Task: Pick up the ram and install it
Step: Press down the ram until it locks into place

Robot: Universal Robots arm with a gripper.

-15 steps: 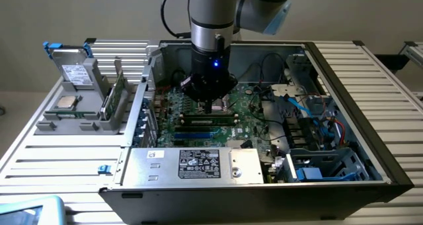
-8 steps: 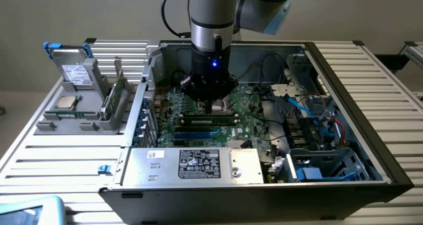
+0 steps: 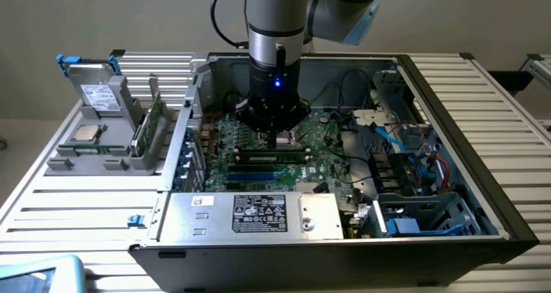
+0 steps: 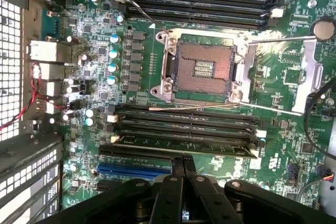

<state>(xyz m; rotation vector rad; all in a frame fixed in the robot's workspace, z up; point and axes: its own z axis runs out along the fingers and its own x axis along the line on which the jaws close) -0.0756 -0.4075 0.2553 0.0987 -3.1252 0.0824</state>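
Note:
The ram (image 3: 272, 155) stands edge-up in a memory slot on the motherboard inside the open computer case, just in front of the processor socket (image 4: 202, 69). In the wrist view it is a long thin green strip (image 4: 184, 145) across the slot nearest my fingers. My gripper (image 3: 275, 140) hangs directly over the middle of the stick, its tip just above or on the top edge; I cannot tell which. The two fingers (image 4: 176, 174) are pressed together, shut, with nothing between them.
Empty black memory slots (image 4: 184, 121) lie beside the ram, and more (image 4: 194, 3) beyond the socket. A grey holder (image 3: 103, 152) at the exterior view's left carries another green stick (image 3: 148, 122), a silver processor chip (image 3: 84, 133) and a drive with blue handles (image 3: 95, 90). Cables (image 3: 388, 138) and case walls surround the board.

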